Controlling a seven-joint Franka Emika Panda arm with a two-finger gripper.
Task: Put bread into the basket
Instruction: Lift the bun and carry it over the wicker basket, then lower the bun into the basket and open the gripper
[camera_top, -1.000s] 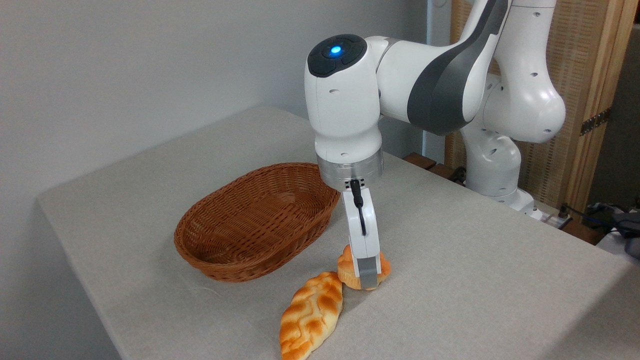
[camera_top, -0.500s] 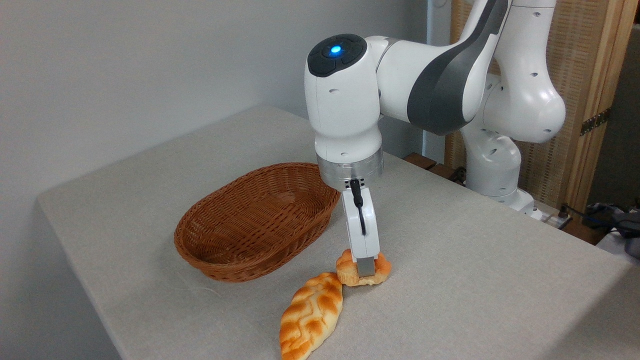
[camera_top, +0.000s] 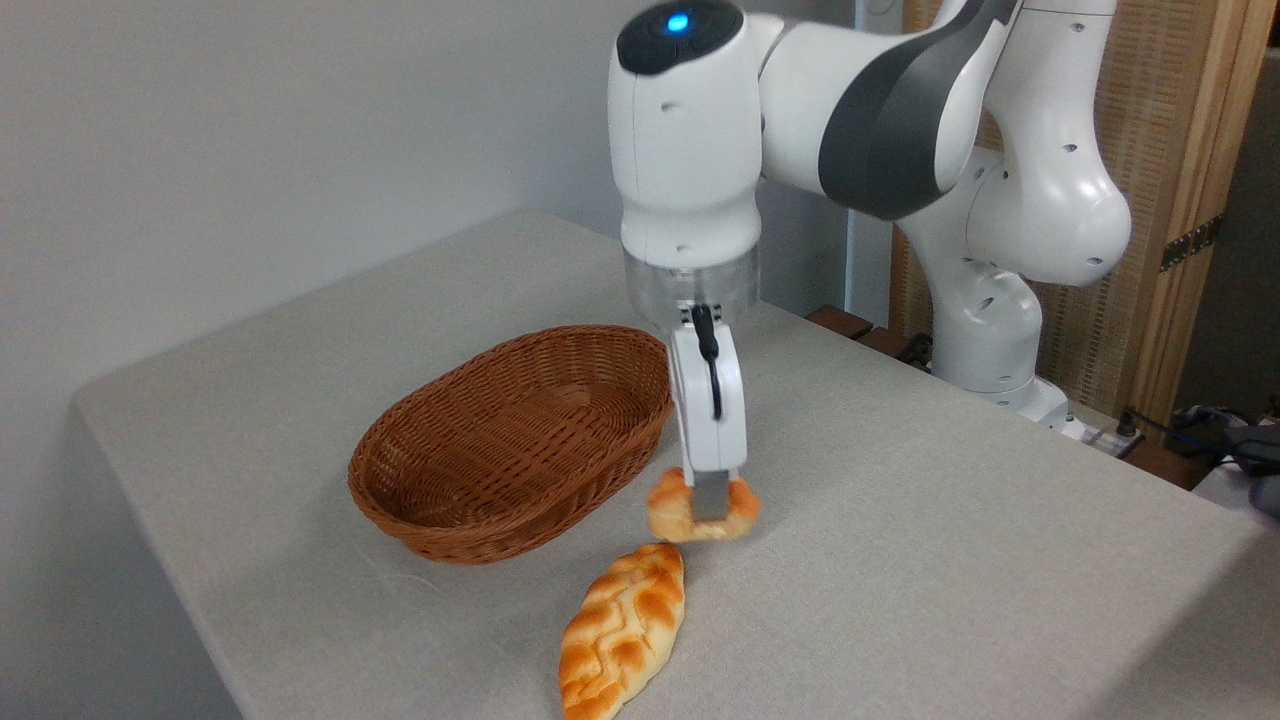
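Observation:
The bread (camera_top: 672, 512), a small round orange-golden bun, hangs just above the tablecloth with my gripper (camera_top: 709, 503) shut on it. Only the near finger shows; the far one is hidden behind the bun. The brown woven wicker basket (camera_top: 500, 450) sits on the table to the left of the bun, its near right rim a short way from it. Nothing lies inside the basket.
A longer braided golden loaf (camera_top: 624, 630) lies on the cloth just below the lifted bun, near the table's front edge. The grey-clothed table (camera_top: 950, 560) drops off at the left and front. The arm's base (camera_top: 985, 340) stands at the back right.
My gripper closed on the bun and has risen with it, shifting slightly left towards the basket. The bun has left the cloth; the braided loaf and basket have not moved.

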